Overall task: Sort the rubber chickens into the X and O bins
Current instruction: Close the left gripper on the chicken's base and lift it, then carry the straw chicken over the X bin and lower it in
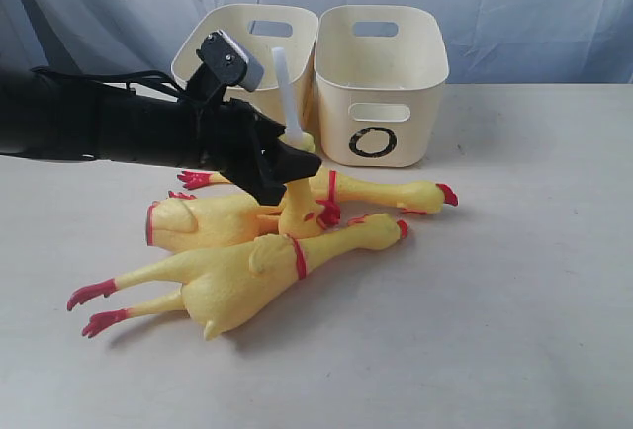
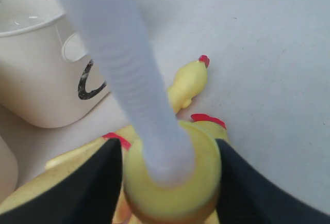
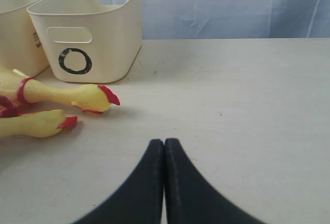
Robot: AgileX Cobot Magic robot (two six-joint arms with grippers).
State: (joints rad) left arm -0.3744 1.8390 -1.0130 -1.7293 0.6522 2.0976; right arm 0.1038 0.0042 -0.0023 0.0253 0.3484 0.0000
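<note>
- Pale off-white table (image 1: 514,300), matte, flecked with a few tiny dark specks.
- Blue-grey cloth backdrop (image 1: 534,14) hanging behind the table's far edge, creased in soft folds.
- Even, diffuse light; faint, soft-edged shadows.

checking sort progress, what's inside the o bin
The O bin shows only bare upper inner walls, nothing above the rim. Its floor is hidden behind the front wall.
</note>
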